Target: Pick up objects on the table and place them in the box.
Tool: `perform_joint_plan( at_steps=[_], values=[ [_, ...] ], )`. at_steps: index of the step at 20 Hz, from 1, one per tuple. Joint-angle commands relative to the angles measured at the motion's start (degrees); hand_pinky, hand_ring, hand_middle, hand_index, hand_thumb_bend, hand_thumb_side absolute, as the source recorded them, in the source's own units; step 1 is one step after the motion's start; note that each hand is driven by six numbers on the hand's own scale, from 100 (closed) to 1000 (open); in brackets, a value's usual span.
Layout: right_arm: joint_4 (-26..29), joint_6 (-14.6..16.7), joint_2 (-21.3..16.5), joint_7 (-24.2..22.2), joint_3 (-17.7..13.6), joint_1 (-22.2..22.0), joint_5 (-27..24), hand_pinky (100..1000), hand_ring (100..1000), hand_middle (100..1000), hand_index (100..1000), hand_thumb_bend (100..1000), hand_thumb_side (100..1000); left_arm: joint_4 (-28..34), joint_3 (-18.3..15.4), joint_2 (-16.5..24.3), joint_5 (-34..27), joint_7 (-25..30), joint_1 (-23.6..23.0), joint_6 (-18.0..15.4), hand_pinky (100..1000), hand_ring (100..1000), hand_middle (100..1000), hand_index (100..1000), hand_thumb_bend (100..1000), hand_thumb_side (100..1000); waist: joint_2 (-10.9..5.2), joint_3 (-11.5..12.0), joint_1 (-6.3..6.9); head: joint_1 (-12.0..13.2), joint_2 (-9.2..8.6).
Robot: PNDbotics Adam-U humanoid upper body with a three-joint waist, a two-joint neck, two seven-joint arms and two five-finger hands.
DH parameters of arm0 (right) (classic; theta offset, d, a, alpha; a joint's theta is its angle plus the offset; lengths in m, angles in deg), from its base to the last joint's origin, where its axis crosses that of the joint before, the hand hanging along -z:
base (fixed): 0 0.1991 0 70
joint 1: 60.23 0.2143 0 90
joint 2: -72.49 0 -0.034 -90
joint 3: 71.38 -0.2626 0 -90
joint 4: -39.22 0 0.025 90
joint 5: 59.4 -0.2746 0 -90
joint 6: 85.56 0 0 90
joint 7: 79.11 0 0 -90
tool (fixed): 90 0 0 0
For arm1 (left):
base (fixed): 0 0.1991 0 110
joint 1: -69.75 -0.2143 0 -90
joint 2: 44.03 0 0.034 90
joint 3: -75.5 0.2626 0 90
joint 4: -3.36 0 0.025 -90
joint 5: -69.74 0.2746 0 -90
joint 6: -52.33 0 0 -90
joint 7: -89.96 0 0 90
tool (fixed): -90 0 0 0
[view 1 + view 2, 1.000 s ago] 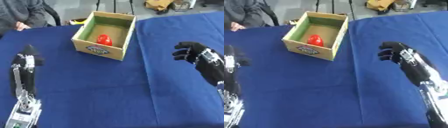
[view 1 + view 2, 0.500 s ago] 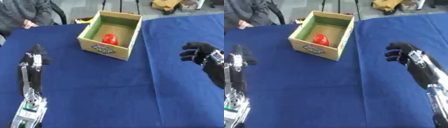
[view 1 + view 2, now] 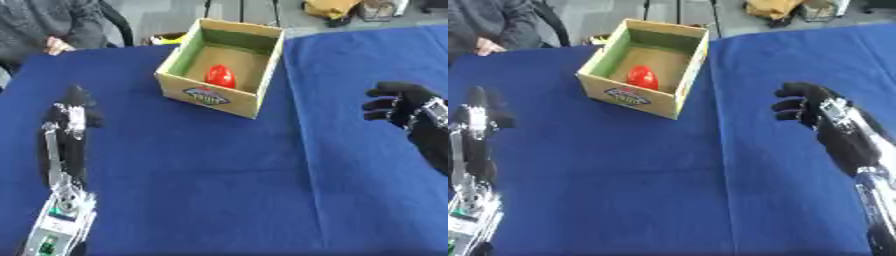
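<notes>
Nearest to me, my left arm rises from the lower left corner, and the left robot hand (image 3: 72,112) stands upright over the blue worktop (image 3: 219,190), fingers half bent and holding nothing. On the opposite side my right robot hand (image 3: 811,107) comes in from the right edge and hangs above the cloth, its fingers stretched out and open, with nothing between them. Both hands are well apart from the box. Between them I see only bare blue cloth.

Farther off, left of centre, the cardboard box (image 3: 214,97) sits on the worktop, turned at an angle, its top open and a printed label on the near wall. Inside it, on the floor of the box, lies a red rounded object (image 3: 220,76); I cannot make out what it is beyond the colour and shape.
</notes>
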Motion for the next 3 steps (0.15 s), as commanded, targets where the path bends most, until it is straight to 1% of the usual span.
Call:
perform_joint_plan(
  at_steps=[1, 3],
  values=[
    [1.0, 0.0, -0.7, 0.1, -0.6, 0.5, -0.3, 749, 751, 756, 835, 159, 783, 0.5, -0.1, 0.5, -0.1, 0.2, 0.3, -0.1, 500, 497, 524, 666, 536, 803, -0.78, 0.0, -0.12, -0.2, 0.15],
    [1.0, 0.0, -0.8, 0.1, -0.5, 0.6, -0.3, 749, 751, 756, 835, 152, 784, 0.5, -0.1, 0.4, -0.1, 0.3, 0.2, -0.1, 500, 497, 524, 666, 535, 804, -0.79, 0.0, -0.10, -0.2, 0.15]
  ],
)
